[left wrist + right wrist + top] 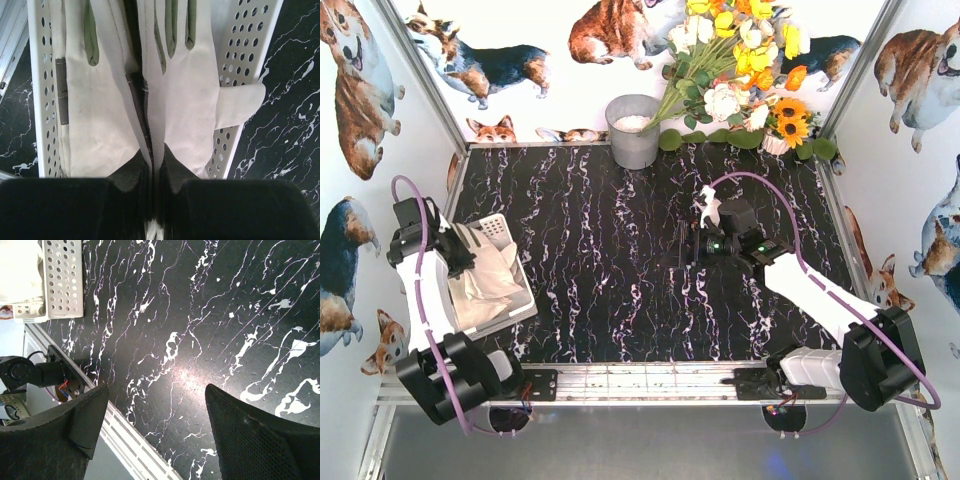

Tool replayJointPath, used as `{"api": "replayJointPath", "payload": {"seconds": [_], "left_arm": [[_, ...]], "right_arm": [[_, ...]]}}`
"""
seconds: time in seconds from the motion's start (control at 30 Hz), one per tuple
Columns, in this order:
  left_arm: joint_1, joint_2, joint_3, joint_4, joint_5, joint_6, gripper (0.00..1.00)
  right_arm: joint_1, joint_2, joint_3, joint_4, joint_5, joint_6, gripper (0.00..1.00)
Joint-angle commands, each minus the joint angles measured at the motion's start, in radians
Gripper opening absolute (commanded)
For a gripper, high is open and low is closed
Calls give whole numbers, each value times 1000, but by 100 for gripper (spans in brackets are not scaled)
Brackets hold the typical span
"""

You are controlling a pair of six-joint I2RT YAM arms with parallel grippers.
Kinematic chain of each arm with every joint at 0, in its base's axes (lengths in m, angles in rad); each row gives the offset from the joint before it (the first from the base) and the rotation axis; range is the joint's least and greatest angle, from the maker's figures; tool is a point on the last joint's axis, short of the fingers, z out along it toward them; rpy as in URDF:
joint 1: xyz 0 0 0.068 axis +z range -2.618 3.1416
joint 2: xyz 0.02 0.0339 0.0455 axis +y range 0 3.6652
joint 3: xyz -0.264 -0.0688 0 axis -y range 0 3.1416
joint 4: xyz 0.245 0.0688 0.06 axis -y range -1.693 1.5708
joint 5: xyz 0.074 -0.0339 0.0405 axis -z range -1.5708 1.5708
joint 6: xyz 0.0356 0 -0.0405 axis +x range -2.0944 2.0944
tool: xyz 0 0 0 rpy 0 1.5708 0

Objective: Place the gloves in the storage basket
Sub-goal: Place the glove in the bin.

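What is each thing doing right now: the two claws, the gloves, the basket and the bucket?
gloves: lying in the basket, one thumb hanging over its side wall.
basket: upright, holding the gloves.
left claw: shut, pinching a fold of the gloves.
right claw: open, holding nothing.
bucket: upright, something white inside.

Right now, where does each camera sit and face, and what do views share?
Top external: above and behind, looking down on black marbled table; left arm, right arm show.
Left wrist: above white perforated plastic basket, facing cream-white fabric gloves; shut left claw pinching them.
Right wrist: facing down at table; open right claw shows.
Shared: basket, all three.
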Motion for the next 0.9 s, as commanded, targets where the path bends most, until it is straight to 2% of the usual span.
{"api": "replayJointPath", "payload": {"seconds": [0.0,0.47,0.87], "left_arm": [[29,26,-14,62,3,21,0],[37,181,6,66,-161,91,0],[33,294,3,47,-246,117,0]], "right_arm": [[-6,-37,-1,63,-13,6,79],[-12,-52,-11,66,-24,14,79],[-23,-88,-31,64,-23,21,79]]}}
